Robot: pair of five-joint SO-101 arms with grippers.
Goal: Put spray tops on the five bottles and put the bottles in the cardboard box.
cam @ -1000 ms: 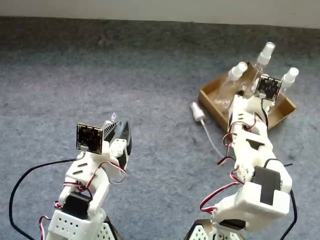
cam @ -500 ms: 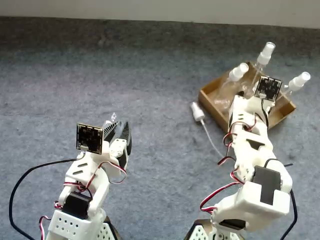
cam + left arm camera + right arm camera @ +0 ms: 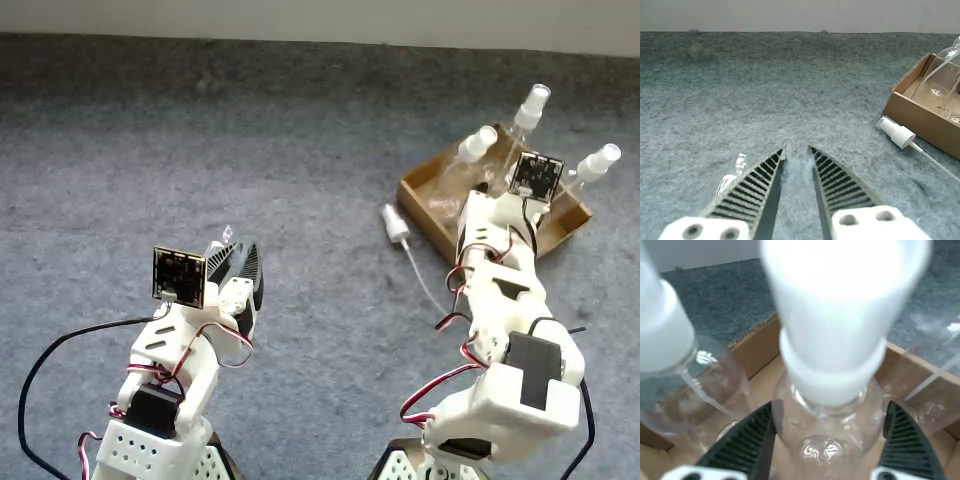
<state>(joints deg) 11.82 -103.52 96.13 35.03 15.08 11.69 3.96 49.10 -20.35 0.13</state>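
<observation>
Three clear bottles with white spray tops stand in the cardboard box [image 3: 422, 197] at the back right. My right gripper [image 3: 829, 411] is down in the box, its fingers pressed against both sides of the middle bottle [image 3: 827, 435]. The right-hand bottle [image 3: 598, 162] leans outward over the box edge. A loose spray top [image 3: 395, 222] with a long tube lies on the carpet left of the box. My left gripper [image 3: 796, 150] hovers low at the front left, slightly open and holding nothing. A topless clear bottle [image 3: 732, 175] lies just beside one of its fingers.
Grey carpet [image 3: 300, 150] covers the table, with free room across the middle and back left. A pale wall edge [image 3: 320, 20] runs along the far side. The right arm [image 3: 495, 275] and its red cables stretch from the front edge to the box.
The right-hand bottle in the box tipped outward to the right about a second ago and has stayed there. Neither arm has visibly moved.
</observation>
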